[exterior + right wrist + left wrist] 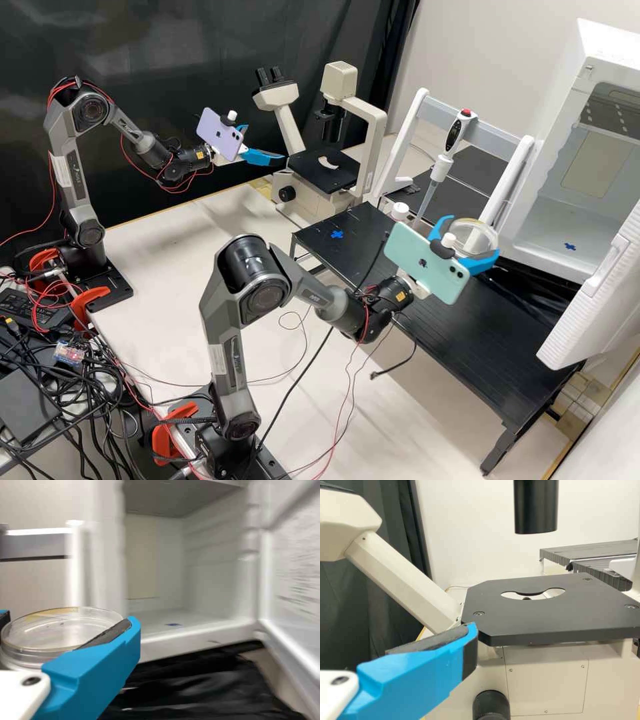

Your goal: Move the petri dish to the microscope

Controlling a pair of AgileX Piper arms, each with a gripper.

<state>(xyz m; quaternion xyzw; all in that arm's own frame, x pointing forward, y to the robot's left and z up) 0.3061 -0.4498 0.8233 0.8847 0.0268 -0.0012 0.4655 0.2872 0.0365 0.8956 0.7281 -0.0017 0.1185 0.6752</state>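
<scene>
Your right gripper (475,235) grasping the dish (62,630), partly hidden by a finger (97,667), your left gripper (265,143) released, near the microscope (321,172)

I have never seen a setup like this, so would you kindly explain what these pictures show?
These are two grey robot arms, each ending in an end effector with two blue fingers. The high view looks down on both; each wrist view comes from a camera on that arm.

The left end effector is open and empty beside the microscope. The right end effector holds a clear, round petri dish above the black table, which bears a blue cross mark. A pipette hangs from a white frame, near a white cabinet with its door open.
</scene>
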